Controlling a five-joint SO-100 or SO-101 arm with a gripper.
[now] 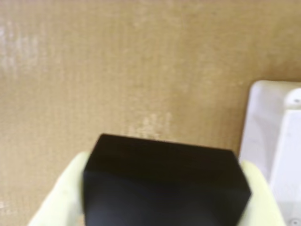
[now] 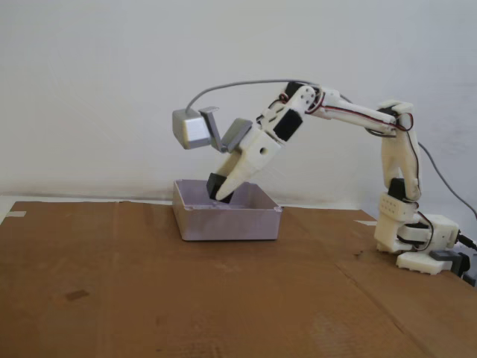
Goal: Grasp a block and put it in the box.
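Gripper (image 2: 222, 195) clamps the black block (image 1: 164, 181) between pale fingers (image 1: 63, 197), tip over the cardboard in front of the box (image 2: 227, 221).

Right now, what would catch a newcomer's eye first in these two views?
The black block fills the bottom of the wrist view, clamped between the pale fingers. In the fixed view the white arm reaches left, holding it in front of the lavender box on the cardboard.
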